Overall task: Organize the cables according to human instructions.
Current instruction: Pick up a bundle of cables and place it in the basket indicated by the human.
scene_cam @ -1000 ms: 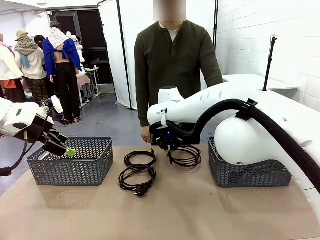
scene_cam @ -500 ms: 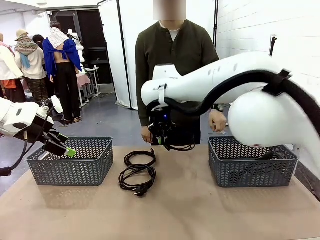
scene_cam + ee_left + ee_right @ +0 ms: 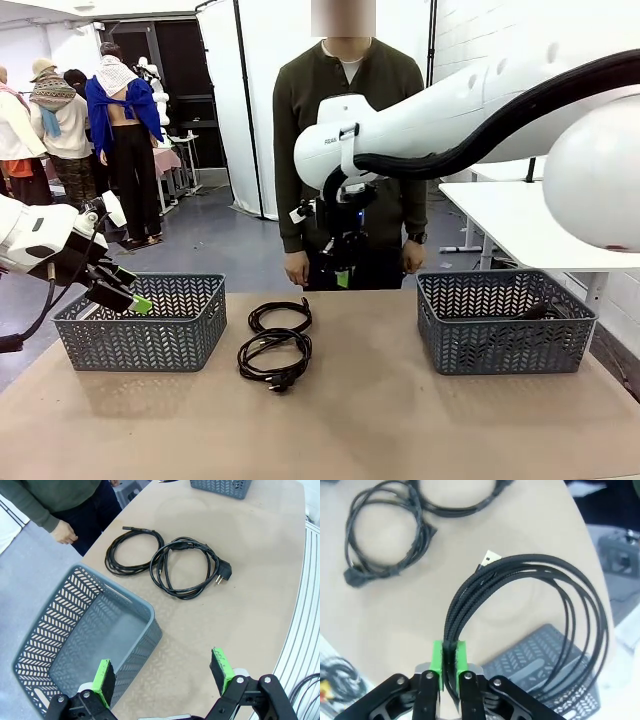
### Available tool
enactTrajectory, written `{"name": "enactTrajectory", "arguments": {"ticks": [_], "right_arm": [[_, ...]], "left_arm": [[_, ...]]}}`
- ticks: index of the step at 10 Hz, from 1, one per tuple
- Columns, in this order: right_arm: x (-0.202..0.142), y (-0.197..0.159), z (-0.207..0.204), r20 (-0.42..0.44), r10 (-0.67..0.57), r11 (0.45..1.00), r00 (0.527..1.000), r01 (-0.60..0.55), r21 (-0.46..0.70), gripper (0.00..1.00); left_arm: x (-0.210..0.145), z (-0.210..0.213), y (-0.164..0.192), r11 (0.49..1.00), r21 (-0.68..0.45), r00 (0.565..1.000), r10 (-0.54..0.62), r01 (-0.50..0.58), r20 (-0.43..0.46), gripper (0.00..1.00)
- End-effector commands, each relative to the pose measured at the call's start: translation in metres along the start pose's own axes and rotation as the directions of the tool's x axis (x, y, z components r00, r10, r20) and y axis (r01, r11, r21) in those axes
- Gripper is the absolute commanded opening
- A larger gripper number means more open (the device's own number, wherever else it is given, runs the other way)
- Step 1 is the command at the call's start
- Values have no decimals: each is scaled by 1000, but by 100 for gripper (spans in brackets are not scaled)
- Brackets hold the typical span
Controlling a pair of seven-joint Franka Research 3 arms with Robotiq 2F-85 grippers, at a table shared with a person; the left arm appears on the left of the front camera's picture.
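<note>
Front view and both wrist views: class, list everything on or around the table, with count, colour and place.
Tan table: one, tan, centre.
Grey perforated plastic baskets: two, grey, left end and right end of table.
Coiled black power cords: two, black, flat on the table between the baskets.
Coiled black braided cable: one, black, held up above the table.
Person in olive-green shirt: one, far side.
Left hand: open, green pads, beside left basket.
Right hand: shut on the braided cable.
</note>
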State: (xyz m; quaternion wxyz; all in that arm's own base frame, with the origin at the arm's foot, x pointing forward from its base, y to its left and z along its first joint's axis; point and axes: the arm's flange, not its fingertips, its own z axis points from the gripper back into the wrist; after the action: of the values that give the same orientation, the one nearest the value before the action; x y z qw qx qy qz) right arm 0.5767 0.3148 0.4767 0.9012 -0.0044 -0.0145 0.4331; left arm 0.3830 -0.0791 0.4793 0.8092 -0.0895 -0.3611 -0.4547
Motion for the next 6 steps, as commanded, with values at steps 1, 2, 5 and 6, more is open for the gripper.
{"name": "enactTrajectory", "arguments": {"ticks": [1,2,5,6], "right_arm": [[-29,-1,-3,-4,162,986,987,-162,34,0],[-36,0,0,-26,196,979,980,-194,64,0],[-25,-2,2,-32,190,981,981,-189,34,0],[-25,-2,2,-32,190,981,981,-189,34,0]], "left_arm": [[-3,-1,3,1000,-6,1000,-2,3,6,100],[-3,-1,3,1000,-6,1000,-2,3,6,100],[-3,-1,3,1000,-6,1000,-2,3,6,100],[-3,-1,3,1000,-6,1000,-2,3,6,100]]}}
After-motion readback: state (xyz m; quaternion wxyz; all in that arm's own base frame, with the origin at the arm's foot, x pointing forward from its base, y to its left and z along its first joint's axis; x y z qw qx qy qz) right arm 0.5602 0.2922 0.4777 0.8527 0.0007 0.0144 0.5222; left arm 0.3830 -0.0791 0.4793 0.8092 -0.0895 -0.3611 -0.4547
